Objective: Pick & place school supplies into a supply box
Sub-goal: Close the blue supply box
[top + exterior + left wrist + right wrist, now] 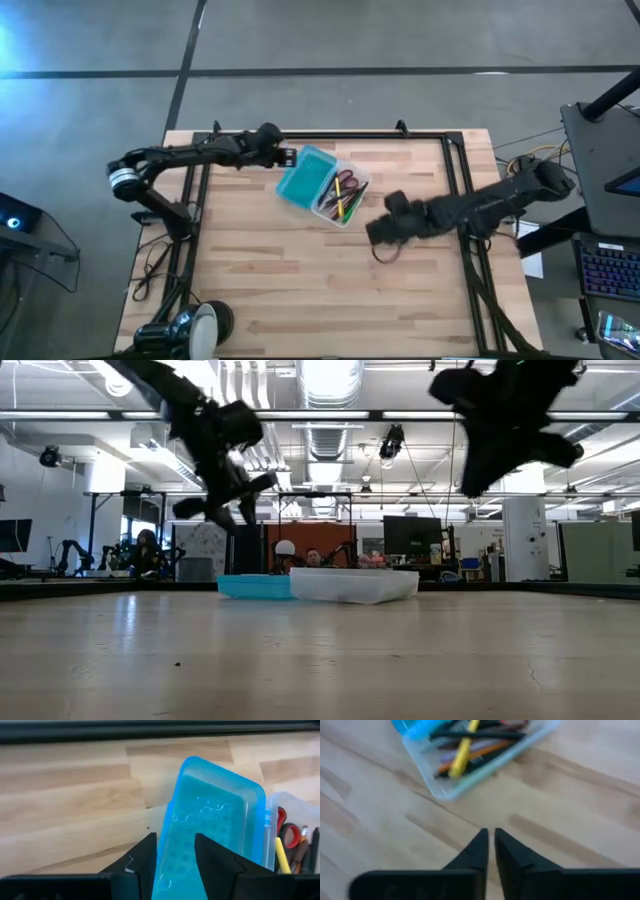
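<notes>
Toward the far edge of the worktop (300,290), about mid-width, the supply box (322,186) lies open flat, set at an angle to the edges. Teal half (210,825) sits on the side toward the left arm, clear half (485,765) toward the right arm, the two joined along their long sides. Teal half holds nothing visible. Clear half holds the school supplies: red-handled scissors (286,827), a yellow pen (462,750), an orange pencil (475,759), plus several dark ones, all lying roughly lengthwise. No loose supplies on the worktop around the box.

Left end effector (175,860) hangs just beside the teal half's end nearest the far-left corner, raised off the worktop per low view; fingers spread, nothing between them, teal plastic seen through the gap.

Right end effector (491,845) hovers near the clear half on the side toward the right edge, apart from it, also raised. Fingers nearly pressed together w/ a thin slit left, pinching nothing.

Low view: people seated at desks in the room bkgd, well beyond the worktop.
</notes>
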Action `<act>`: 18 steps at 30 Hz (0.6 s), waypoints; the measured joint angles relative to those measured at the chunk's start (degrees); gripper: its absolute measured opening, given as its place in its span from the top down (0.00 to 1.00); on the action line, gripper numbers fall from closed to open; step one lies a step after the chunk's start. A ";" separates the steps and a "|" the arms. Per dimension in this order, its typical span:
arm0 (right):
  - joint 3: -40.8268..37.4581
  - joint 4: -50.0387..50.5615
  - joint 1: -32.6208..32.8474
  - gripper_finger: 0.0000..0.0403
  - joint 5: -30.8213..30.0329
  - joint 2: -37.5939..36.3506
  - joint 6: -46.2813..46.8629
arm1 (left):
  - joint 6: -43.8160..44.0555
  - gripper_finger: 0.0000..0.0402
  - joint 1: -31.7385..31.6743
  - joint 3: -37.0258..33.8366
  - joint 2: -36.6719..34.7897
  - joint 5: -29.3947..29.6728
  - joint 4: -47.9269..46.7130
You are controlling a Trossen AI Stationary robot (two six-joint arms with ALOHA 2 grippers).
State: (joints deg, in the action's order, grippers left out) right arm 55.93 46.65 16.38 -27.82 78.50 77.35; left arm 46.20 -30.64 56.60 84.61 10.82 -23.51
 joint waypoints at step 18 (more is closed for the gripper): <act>-5.46 -16.57 -21.72 0.97 16.10 3.66 -8.33 | -6.82 0.79 -8.14 -4.74 9.34 -12.16 6.12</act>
State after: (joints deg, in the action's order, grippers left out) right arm 50.46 30.08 -5.34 -11.72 82.16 69.02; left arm 39.37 -38.79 51.86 93.95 -1.34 -17.39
